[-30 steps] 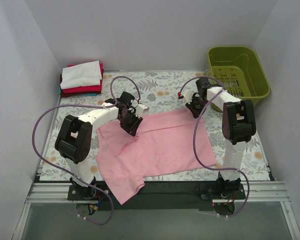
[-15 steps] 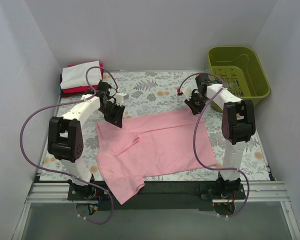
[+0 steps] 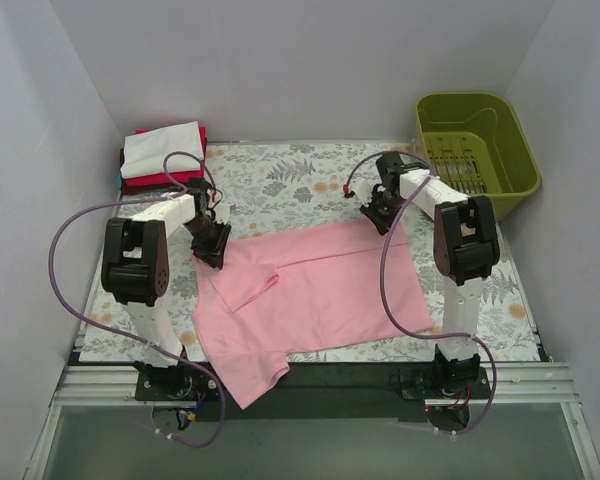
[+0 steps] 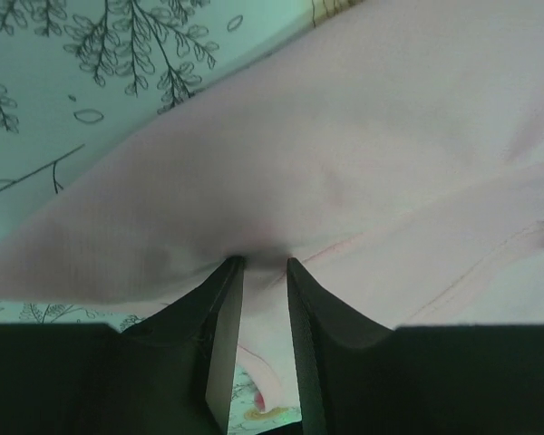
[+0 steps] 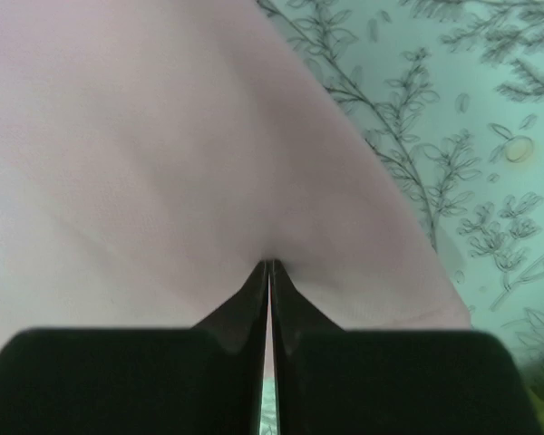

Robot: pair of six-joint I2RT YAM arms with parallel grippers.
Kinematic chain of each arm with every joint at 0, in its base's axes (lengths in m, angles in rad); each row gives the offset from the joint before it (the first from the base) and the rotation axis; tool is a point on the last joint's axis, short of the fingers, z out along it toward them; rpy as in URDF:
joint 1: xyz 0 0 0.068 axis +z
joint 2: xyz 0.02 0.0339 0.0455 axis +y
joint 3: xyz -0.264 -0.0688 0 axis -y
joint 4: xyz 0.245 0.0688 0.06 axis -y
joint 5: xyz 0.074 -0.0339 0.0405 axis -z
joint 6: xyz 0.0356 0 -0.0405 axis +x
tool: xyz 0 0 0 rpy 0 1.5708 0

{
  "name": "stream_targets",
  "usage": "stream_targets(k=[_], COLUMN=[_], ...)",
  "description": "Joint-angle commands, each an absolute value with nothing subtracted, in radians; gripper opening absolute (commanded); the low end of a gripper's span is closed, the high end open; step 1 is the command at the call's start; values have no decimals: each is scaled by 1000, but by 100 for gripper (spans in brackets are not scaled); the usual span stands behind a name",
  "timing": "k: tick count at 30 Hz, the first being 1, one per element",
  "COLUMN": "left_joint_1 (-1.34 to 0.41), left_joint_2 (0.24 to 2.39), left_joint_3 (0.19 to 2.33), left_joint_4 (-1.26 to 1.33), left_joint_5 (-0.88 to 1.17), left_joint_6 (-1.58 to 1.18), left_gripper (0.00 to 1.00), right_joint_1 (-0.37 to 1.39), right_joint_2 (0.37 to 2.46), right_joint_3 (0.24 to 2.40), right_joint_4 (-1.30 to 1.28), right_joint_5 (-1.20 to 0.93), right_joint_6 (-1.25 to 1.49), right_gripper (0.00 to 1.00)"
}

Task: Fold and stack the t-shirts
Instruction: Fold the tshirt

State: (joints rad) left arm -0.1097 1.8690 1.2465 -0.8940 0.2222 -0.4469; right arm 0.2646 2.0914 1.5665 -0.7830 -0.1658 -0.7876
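At pink t-shirt (image 3: 320, 290) left corner: left tool (image 3: 213, 258) shifted leftward.

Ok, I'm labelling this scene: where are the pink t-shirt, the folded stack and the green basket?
pink t-shirt (image 3: 325, 290), top view, middle of its body.
folded stack (image 3: 162, 148), top view, white shirt on top.
green basket (image 3: 460, 115), top view, inner back wall.

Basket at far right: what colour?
Olive green basket, seen best in the top external view.
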Motion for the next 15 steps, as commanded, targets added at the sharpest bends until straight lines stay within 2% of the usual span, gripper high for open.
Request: stream_targets(k=[1,9,12,13,15], left_joint_1=[-91,-28,-8,-2,-2], left_joint_2=[1968,2244,2298,2299,2298], left_joint_3=[1330,1662,1819,1872,1919], left_joint_4=[-854,-899,-937,-934,-937], left_joint_5=[172,147,159,163,169], left_joint_6=[-462,-426,-408,-402,-376], left_gripper=[25,24,26,27,32], right_joint_1=[264,265,265,264,265], right_joint_2=[2172,2397,2408,2398,2346], right_joint_3=[1641,1983,2080,2089,2094], right_joint_4=[-763,-747,-747,-746,-750], right_joint_5=[-104,-48,-41,-44,-74], right_joint_6=[-770,-753,-758,-762,-762], right_gripper=[7,11,24,32,40])
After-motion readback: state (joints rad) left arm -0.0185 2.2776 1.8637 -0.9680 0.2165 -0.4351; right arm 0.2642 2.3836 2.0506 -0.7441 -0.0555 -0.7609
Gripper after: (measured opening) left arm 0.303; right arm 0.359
